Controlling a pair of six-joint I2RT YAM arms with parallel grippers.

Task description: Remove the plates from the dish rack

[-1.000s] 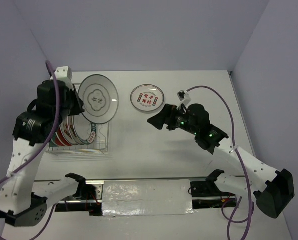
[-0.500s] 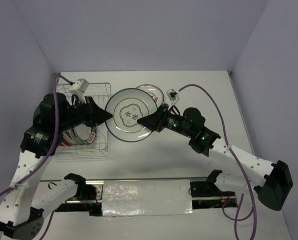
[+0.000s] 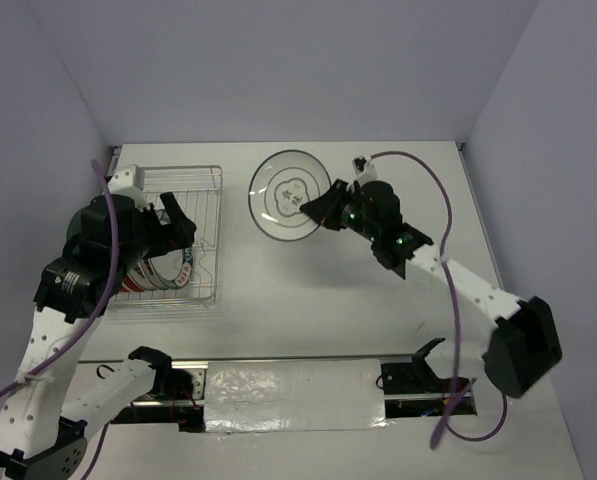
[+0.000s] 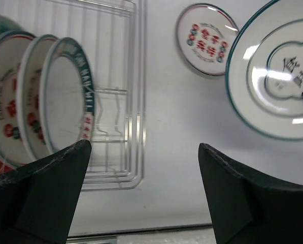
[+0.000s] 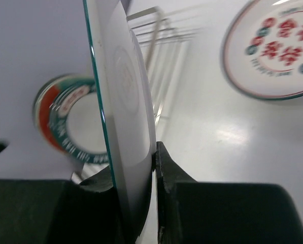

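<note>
Handover done: white teal-rimmed plate (image 3: 286, 195) passed out of my left pincer (image 4: 143, 147), which spread empty and drew back beside dish rack (image 3: 203, 180). My right pincer (image 5: 141, 168) clamped plate's rim. Small plate (image 5: 278, 51) lay on table beyond it. Other plates (image 4: 65, 101) stayed racked, below left pincer.

Left arm (image 3: 40, 345) and right arm (image 3: 470, 290) had white shells, black joints, purple cables (image 3: 447, 220); green lights (image 3: 399, 240) dotted the right.
</note>
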